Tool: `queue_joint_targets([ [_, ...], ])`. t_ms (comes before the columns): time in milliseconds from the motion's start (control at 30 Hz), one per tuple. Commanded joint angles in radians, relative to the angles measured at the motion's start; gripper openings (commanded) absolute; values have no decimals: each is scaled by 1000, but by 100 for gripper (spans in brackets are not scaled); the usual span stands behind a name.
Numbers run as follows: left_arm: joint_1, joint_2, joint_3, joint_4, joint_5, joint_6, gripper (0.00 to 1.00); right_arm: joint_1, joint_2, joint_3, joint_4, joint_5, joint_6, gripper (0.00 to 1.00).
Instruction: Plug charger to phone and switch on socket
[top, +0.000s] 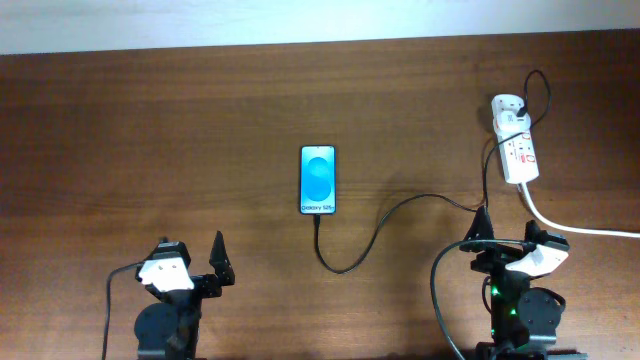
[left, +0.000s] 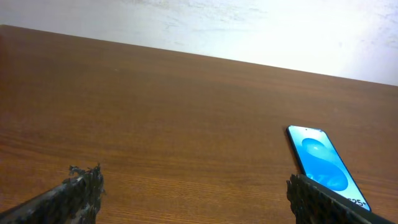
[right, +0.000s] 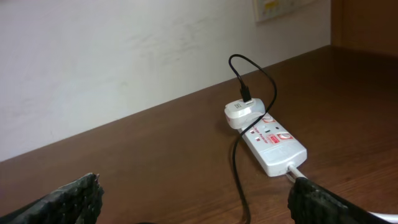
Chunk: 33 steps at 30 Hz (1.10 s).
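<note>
The phone (top: 318, 179) lies face up at the table's middle, its blue screen lit; it also shows in the left wrist view (left: 323, 163). The charger cable (top: 372, 235) runs from the phone's bottom edge, loops toward me, then leads right to the white adapter (top: 506, 108) on the socket strip (top: 520, 152). The right wrist view shows the strip (right: 273, 142), the adapter (right: 242, 113) and the cable (right: 236, 168). My left gripper (top: 192, 256) (left: 194, 183) is open and empty, near the front left. My right gripper (top: 508, 232) (right: 193, 194) is open and empty, in front of the strip.
The strip's thick white cord (top: 585, 229) runs off the right edge, close to my right gripper, and shows in the right wrist view (right: 295, 172). A white wall (right: 124, 62) stands behind the table's far edge.
</note>
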Motion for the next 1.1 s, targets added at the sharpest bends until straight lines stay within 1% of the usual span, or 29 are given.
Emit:
queue_joint_targets([
  [0,3,1,-5,2,10,-9,100,8,-12,-5,-10,-9,-40,99],
  [633,-3,-8,-6,10,8,-9,99,8,-11,-5,-10,-9,-40,99],
  [667,-3,-13,-15,46,8,-9,99,8,-11,-5,-10,-9,-40,99],
  [767,-3,-13,-71,232,11,-9,99,8,-11,-5,-10,-9,-40,99],
  [800,-3,-13,-88,253,12,-9,99,8,-11,-5,-10,-9,-40,98],
  [833,-3,-13,-88,225,15,-8,99,8,-11,-5,-10,-9,-40,98],
  [867,-3,-13,-88,212,17,2,99,8,-11,-5,-10,-9,-40,99],
  [900,-3,-13,-88,214,83,108,99,8,-11,-5,-10,-9,-40,99],
  [933,-3,-13,-88,215,97,136,99,8,-11,-5,-10,-9,-40,99],
  [1067,-3,-13,-88,214,97,149,99,8,-11,-5,-10,-9,-40,99],
])
